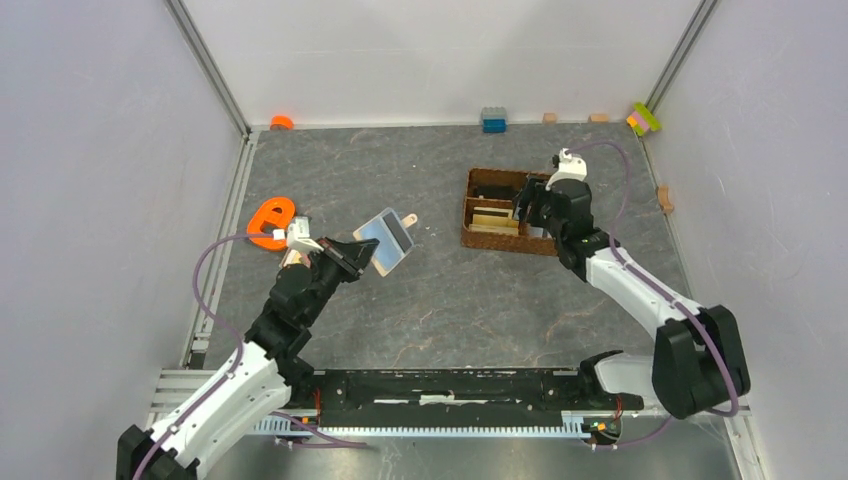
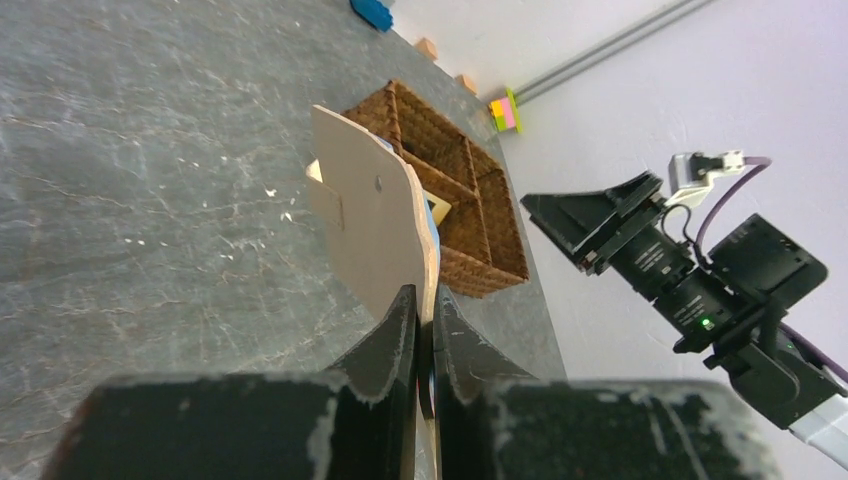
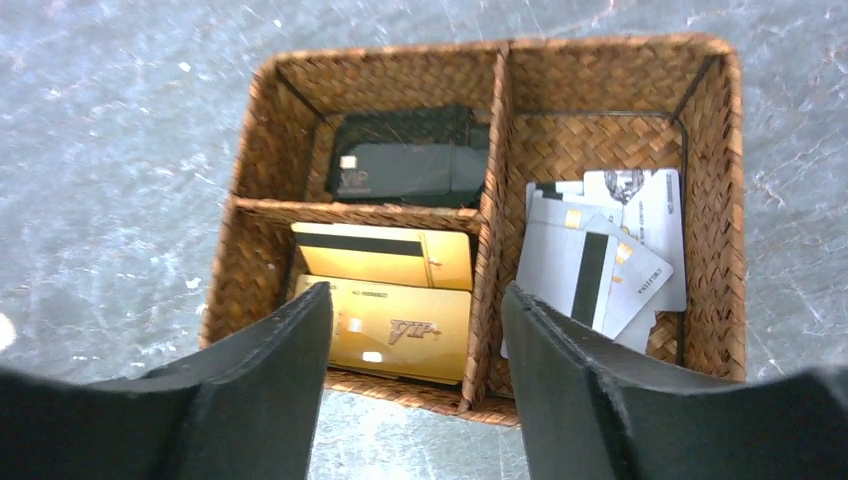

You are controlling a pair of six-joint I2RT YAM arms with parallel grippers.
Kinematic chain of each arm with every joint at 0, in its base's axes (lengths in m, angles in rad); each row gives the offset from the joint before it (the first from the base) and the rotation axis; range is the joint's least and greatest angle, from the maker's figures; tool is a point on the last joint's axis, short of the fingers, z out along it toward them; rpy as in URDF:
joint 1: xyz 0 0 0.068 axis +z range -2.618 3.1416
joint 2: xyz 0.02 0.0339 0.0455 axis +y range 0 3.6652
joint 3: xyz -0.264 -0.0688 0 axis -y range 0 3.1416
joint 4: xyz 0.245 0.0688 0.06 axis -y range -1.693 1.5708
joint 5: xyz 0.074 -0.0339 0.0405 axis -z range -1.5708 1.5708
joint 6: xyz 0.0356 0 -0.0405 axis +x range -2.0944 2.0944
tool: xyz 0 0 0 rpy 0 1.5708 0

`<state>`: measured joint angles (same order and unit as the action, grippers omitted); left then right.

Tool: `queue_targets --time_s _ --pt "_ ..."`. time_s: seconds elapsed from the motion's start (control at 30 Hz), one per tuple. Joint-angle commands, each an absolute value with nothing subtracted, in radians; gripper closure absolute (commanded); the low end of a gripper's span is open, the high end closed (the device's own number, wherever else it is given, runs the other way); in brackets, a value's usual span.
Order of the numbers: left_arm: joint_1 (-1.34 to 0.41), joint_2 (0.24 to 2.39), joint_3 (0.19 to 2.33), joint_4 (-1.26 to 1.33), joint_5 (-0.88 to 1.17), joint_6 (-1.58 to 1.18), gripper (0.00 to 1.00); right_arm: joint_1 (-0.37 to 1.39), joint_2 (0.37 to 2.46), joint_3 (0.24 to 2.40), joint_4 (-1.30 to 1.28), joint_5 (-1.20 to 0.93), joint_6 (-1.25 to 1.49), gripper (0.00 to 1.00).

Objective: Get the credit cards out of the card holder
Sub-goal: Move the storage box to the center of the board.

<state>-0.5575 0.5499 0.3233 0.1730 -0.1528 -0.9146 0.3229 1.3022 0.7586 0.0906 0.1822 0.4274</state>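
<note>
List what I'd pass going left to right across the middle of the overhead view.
Orange toy → card holder → basket → tan block. The grippers overlap the holder and the basket, so they are left out.

Bench [image 1: 450,300]: dark grey, stone-look mottling w/ pale flecks, matt, slightly textured. Card holder [image 2: 375,225]: beige outside, matt & smooth, looks like faux leather. Its inner sleeves [image 1: 385,235] are clear-grey plastic, shiny in the top view. Basket [image 3: 610,130]: brown woven wicker, rough, w/ thin dark wire along the inner edges. Inside it, gold cards [image 3: 385,320] are metallic-look, glossy, catching light. Black card [image 3: 405,170] is semi-matt. White cards [image 3: 600,250] are smooth plastic, low sheen. Left end effector [image 2: 425,300] & right end effector [image 3: 415,300]: black hard plastic, matt, edges scuffed pale. Arm links [image 1: 640,290]: smooth white shells, black matt joints. Orange toy [image 1: 272,222]: smooth plastic. Walls [image 1: 100,150]: pale matt panels, w/ metal corner rails [image 1: 210,70].
</note>
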Motion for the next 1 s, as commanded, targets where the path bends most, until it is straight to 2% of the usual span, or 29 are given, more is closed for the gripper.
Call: queue_targets --time_s 0.0,0.1,0.13,0.17,0.33,0.53,0.63,0.77,0.87,0.97 --pt "-0.554 0.614 0.342 0.327 -0.066 -0.955 0.98 0.346 1.213 0.744 0.077 0.141 0.399 0.24" --pt "-0.554 0.661 0.355 0.339 -0.039 -0.927 0.98 0.417 1.163 0.721 0.045 0.177 0.398 0.23" --pt "-0.554 0.675 0.358 0.339 -0.036 -0.926 0.98 0.448 1.143 0.703 0.049 0.208 0.410 0.19" --pt "-0.555 0.681 0.359 0.339 -0.029 -0.927 0.98 0.490 1.124 0.680 0.054 0.257 0.427 0.02" --pt "-0.554 0.689 0.352 0.367 -0.005 -0.919 0.98 0.618 1.063 0.620 0.031 0.345 0.483 0.02" --pt "-0.554 0.669 0.300 0.442 -0.005 -0.909 0.98 0.624 0.981 0.428 0.184 0.386 0.507 0.02" --pt "-0.554 0.669 0.311 0.414 0.026 -0.887 0.98 0.624 0.960 0.428 0.168 0.376 0.475 0.01" --pt "-0.554 0.685 0.304 0.426 0.015 -0.888 0.98 0.624 0.971 0.393 0.250 0.281 0.457 0.18" --pt "-0.554 0.707 0.308 0.433 0.024 -0.890 0.98 0.624 1.019 0.394 0.267 0.261 0.455 0.41" --pt "-0.554 0.710 0.310 0.440 0.028 -0.877 0.98 0.624 1.075 0.410 0.275 0.262 0.444 0.55"
